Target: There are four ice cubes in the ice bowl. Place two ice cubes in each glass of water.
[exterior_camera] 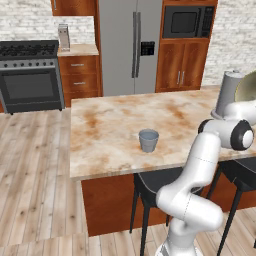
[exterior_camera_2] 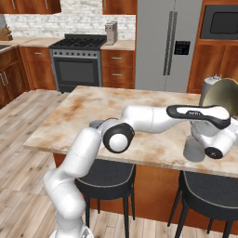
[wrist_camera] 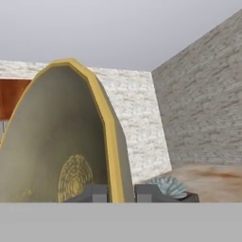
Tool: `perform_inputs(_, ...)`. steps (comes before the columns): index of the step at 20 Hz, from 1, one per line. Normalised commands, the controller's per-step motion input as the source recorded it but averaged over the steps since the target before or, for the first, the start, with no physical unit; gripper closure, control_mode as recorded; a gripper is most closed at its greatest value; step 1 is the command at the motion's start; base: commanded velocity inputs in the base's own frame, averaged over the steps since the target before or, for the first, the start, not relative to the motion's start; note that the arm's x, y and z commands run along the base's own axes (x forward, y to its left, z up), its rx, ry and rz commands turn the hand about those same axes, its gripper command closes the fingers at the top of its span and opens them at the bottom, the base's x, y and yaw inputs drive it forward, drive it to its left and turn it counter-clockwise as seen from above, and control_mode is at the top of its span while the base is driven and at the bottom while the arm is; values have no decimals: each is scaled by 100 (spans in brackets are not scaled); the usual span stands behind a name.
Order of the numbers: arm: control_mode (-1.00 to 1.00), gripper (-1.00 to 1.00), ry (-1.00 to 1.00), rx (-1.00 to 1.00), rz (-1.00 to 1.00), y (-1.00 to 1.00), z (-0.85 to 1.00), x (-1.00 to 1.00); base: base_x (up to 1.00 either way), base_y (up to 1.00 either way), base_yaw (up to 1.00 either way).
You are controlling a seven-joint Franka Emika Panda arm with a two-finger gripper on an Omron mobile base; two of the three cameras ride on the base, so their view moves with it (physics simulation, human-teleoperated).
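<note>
The gripper (wrist_camera: 118, 193) pinches the rim of the ice bowl (wrist_camera: 56, 146) — tipped on edge, filling the hand view's left. One glass of water (exterior_camera: 148, 140) stands mid-counter (exterior_camera: 110, 135) — centre of the left base view.

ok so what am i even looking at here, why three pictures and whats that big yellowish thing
It is a computer-rendered kitchen with a white robot arm reaching over a marble island counter. Two pictures come from cameras behind the arm, one to its left and one to its right. The third comes from a camera on the hand itself. The yellowish thing is the ice bowl, tipped up on edge, with the gripper pinching its rim between two small fingers. A grey-blue glass of water stands on the counter, and a tall grey cylinder stands by the bowl. Whether any ice is in the bowl cannot be told.
</note>
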Motion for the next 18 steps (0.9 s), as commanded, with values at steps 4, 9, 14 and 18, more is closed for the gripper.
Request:
perform_inputs(4, -100, 100, -6, -2, 1, 0, 0, 0, 0, 0, 0)
perform_inputs(9, -100, 100, -7, -4, 1, 0, -4, -10, 0, 0, 0)
perform_inputs(14, -100, 100, -8, -10, 3, 10, -7, -19, 0, 0, 0)
perform_inputs(18, -100, 100, -4, -8, 3, 3, -6, -16, 0, 0, 0)
